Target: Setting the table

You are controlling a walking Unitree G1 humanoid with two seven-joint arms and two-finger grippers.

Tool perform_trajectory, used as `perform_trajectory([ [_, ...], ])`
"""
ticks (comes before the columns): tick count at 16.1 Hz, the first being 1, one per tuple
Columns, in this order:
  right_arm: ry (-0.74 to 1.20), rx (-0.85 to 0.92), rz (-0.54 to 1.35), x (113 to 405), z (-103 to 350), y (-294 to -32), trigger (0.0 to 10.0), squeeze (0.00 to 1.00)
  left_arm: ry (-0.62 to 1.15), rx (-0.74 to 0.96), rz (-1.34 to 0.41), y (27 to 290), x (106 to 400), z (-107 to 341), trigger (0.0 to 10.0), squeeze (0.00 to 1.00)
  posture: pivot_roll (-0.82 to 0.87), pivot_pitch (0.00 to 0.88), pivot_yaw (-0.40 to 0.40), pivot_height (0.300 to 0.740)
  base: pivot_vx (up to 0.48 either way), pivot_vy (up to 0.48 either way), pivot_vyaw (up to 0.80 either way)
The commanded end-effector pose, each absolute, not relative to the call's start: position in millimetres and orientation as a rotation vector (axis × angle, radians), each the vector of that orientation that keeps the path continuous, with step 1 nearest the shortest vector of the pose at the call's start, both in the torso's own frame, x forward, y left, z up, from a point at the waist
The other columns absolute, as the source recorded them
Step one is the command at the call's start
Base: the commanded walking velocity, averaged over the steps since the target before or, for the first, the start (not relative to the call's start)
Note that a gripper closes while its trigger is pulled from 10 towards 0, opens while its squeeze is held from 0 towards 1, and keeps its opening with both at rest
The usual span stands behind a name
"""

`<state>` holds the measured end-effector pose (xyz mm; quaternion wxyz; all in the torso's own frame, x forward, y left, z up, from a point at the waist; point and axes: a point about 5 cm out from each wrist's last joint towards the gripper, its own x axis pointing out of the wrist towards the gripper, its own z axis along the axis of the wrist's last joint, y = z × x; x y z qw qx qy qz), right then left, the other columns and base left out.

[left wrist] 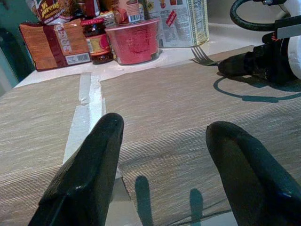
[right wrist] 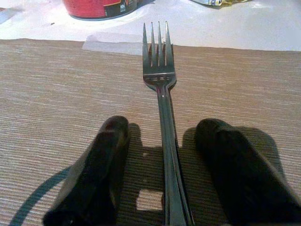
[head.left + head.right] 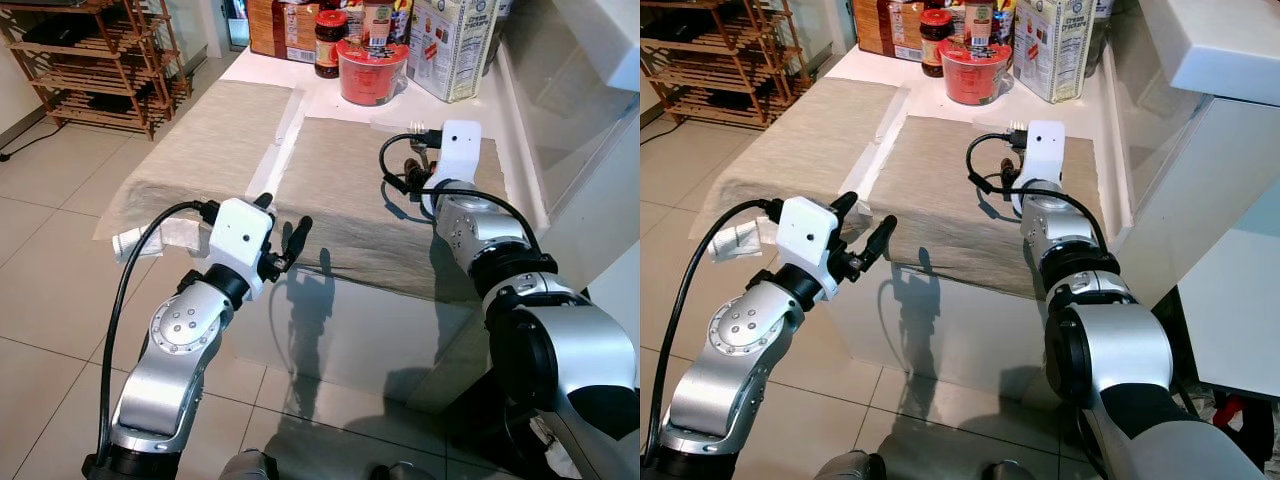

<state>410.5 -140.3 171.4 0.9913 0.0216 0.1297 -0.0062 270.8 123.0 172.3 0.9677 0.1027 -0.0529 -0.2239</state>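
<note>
A silver fork lies flat on the right beige placemat, its tines pointing at the red bowl. My right gripper is low over that mat and open, one black finger on each side of the fork's handle without closing on it. The left wrist view shows the fork's tines sticking out beyond it. My left gripper hovers open and holds nothing at the table's near edge, by the gap between the two placemats. A second beige placemat covers the table's left half.
A red lidded bowl, a dark jar, a carton and packets crowd the table's far end. A white rolled cloth hangs at the left mat's near corner. A wooden rack stands far left, a white counter at right.
</note>
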Motion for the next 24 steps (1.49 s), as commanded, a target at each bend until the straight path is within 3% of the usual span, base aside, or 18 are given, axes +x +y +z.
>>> perform_trajectory([
  [1, 0.375, 0.071, -0.009, 400.4, 141.2, -139.9, 0.0, 0.00, -0.117, 0.223, -0.457, 122.3, 269.9, 176.7, 10.0, 0.00, 0.12, 0.113, 0.010, 0.740, 0.000, 0.000, 0.00],
  [12, 0.347, 0.094, -0.016, 398.9, 138.4, -140.2, 0.0, 0.00, -0.108, 0.229, -0.474, 120.3, 271.1, 177.5, 10.0, 0.00, 0.11, 0.125, 0.024, 0.740, 0.000, 0.000, 0.00],
  [19, -0.134, -0.125, -0.025, 407.3, 208.6, -131.8, 0.0, 0.00, -0.112, 0.228, -0.468, 119.8, 273.7, 178.3, 10.0, 0.00, 0.10, 0.125, 0.030, 0.740, 0.000, 0.000, 0.00],
  [23, -0.211, -0.152, -0.017, 405.4, 218.8, -128.0, 0.0, 0.00, -0.114, 0.224, -0.469, 118.2, 274.3, 177.8, 10.0, 0.00, 0.10, 0.118, 0.029, 0.740, 0.000, 0.000, 0.00],
  [24, -0.194, -0.146, -0.024, 406.1, 217.7, -128.7, 8.0, 1.00, -0.115, 0.224, -0.470, 117.7, 274.6, 178.0, 10.0, 0.00, 0.10, 0.116, 0.028, 0.740, 0.000, 0.000, 0.00],
])
